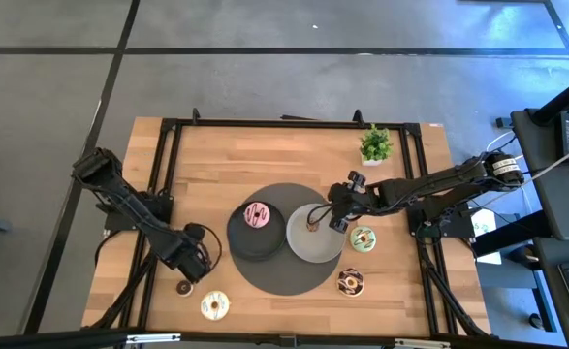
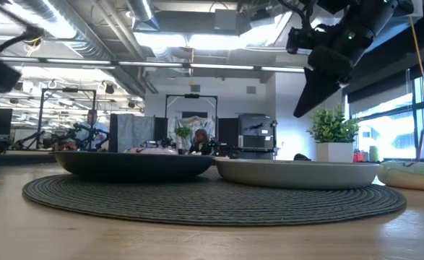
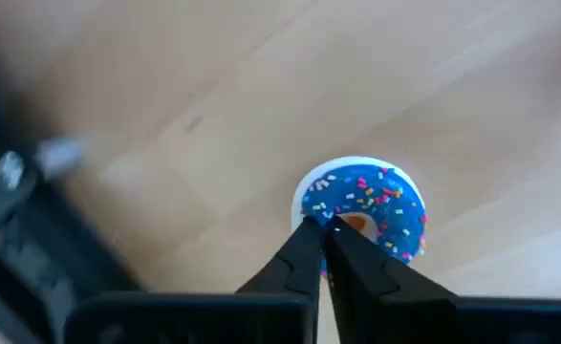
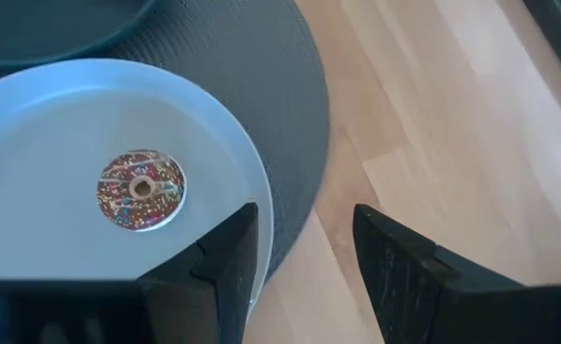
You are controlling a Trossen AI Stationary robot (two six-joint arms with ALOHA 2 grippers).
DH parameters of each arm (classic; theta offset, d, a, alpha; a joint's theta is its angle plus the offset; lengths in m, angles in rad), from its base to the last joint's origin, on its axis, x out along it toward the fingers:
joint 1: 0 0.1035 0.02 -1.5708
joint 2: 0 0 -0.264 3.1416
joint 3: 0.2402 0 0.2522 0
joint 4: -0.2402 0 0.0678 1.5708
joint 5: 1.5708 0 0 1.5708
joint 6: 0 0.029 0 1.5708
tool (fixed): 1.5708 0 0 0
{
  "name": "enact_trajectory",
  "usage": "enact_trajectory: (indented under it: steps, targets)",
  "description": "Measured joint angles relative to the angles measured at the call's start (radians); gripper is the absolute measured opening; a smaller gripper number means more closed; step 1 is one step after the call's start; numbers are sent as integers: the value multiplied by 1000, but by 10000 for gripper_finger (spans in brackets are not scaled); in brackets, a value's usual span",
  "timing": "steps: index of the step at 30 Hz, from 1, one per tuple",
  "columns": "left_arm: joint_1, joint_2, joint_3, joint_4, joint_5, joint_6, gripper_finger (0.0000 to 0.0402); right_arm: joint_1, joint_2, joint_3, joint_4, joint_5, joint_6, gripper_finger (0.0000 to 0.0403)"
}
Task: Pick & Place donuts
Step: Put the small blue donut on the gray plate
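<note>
Donuts lay scattered about the round woven mat (image 1: 282,276), and the one that mattered most was the blue-iced donut (image 3: 364,211) with sprinkles, held off the mat's left side over bare wood. The left gripper (image 3: 324,250) was pinched together on the near edge of that ring, its two fingertips meeting at the icing, so the donut hung straight ahead of the fingers with its hole facing the wrist camera. From there the mat and its plates lay toward the table's middle, and I judged that a carry that way was the next call.

On the mat, the dark plate (image 1: 255,233) held a pink donut (image 1: 257,215), and the grey plate (image 4: 41,134) beside it held a small chocolate sprinkled donut (image 4: 140,188). The right gripper (image 4: 304,250) hung above the grey plate's rim on the side away from the dark plate, fingers apart and holding nothing; the sprinkled donut sat just beyond its fingertips.

Off the mat's right edge lay a green-white donut (image 1: 363,238) and a brown sprinkled donut (image 1: 351,282), both nearer the right arm. Off its left front edge lay a cream donut (image 1: 214,306) and a tiny dark donut (image 1: 183,287), nearer the left arm.
</note>
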State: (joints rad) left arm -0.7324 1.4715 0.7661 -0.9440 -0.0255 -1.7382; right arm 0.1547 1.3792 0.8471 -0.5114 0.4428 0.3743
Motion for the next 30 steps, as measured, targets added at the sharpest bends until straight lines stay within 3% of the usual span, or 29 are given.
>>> enact_trajectory:
  steps: [4,9,16,19,23,30]
  targets:
    - [48,-3,74,0,-167,135,9,0,0,0,102,0,-69,174]
    - [147,-3,163,47,-512,375,7,0,0,0,315,-19,-206,174]
    - [302,-4,189,415,-906,835,7,1,44,0,591,-167,-417,174]
    - [355,4,189,620,-965,1073,7,14,92,0,710,-157,-512,174]
    - [402,4,189,810,-957,1297,5,59,143,0,894,-51,-653,174]
    - [429,4,189,897,-950,1410,7,107,185,0,1023,45,-751,174]
